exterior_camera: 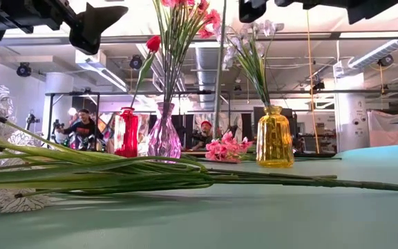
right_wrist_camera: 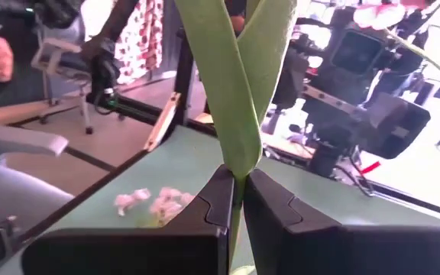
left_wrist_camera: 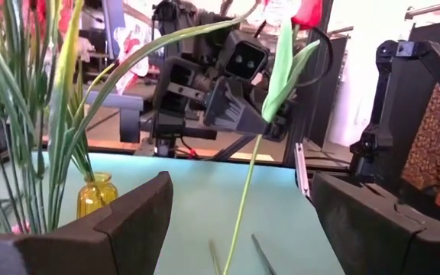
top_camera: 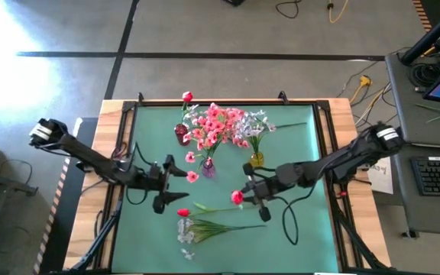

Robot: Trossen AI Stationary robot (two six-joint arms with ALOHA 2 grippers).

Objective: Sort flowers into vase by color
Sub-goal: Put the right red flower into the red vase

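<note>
From above, the right tool [top_camera: 257,200] is hovering over the middle of the green bench [top_camera: 312,229], carrying a red flower [top_camera: 237,197] whose blossom shows just beside it. The left tool [top_camera: 164,183] is waiting over the bench's left half, facing the right one. Behind them three vases are standing in a row: a red vase [top_camera: 181,134] with one red bloom, a purple vase [top_camera: 208,166] crowded with pink flowers [top_camera: 212,126], and a yellow vase [top_camera: 257,159] with white flowers [top_camera: 252,122]. Loose flowers [top_camera: 205,225] are still lying at the front of the bench, so the sorting seems to be about midway.

From bench height, the loose stems [exterior_camera: 185,178] are stretching across the foreground, and the three vases are standing upright behind them, the red and purple ones close together and the yellow one farther off.

In the left wrist view, the left tool's fingers [left_wrist_camera: 132,221] are standing wide apart around nothing, while the red flower's stem [left_wrist_camera: 243,198] is hanging just ahead, held by the other arm.

In the right wrist view, the right tool [right_wrist_camera: 237,200] is clamped on the green stem [right_wrist_camera: 235,114], fingers together around it.

The step in hand looks like carrying a red flower, perhaps for a handover. Next, the stem probably has to be brought upright over the red vase's narrow mouth and lowered in.
</note>
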